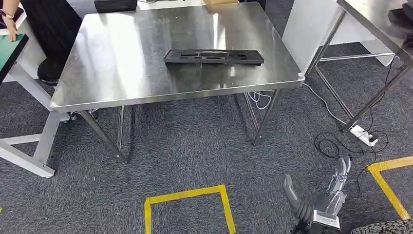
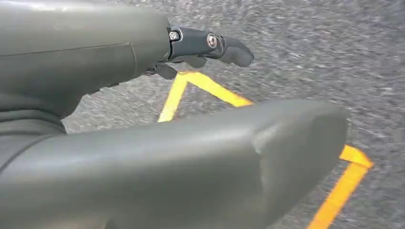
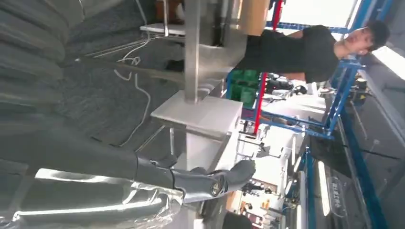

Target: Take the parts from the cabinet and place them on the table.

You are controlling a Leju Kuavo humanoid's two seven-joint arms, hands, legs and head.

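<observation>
A black part [image 1: 213, 57] — long, flat, with cut-outs along its length — lies on the steel table [image 1: 122, 63], near the middle of the top and a little toward the right, touched by neither hand. The right hand [image 1: 324, 197] hangs low over the grey carpet, well short of the table's near edge; its fingers are spread apart and it holds nothing. The left hand [image 2: 143, 119] hangs above the carpet and a yellow tape line [image 2: 210, 90], its thumb and fingers apart with nothing between them. A yellow tape square [image 1: 187, 202] marks the floor in front of the table. At the far left a person's hand [image 1: 9, 22] rests on a green-topped bench [image 1: 9, 51] — well apart from the part. A white power strip [image 1: 364, 135] with dark cables lies on the carpet to the right.
</observation>
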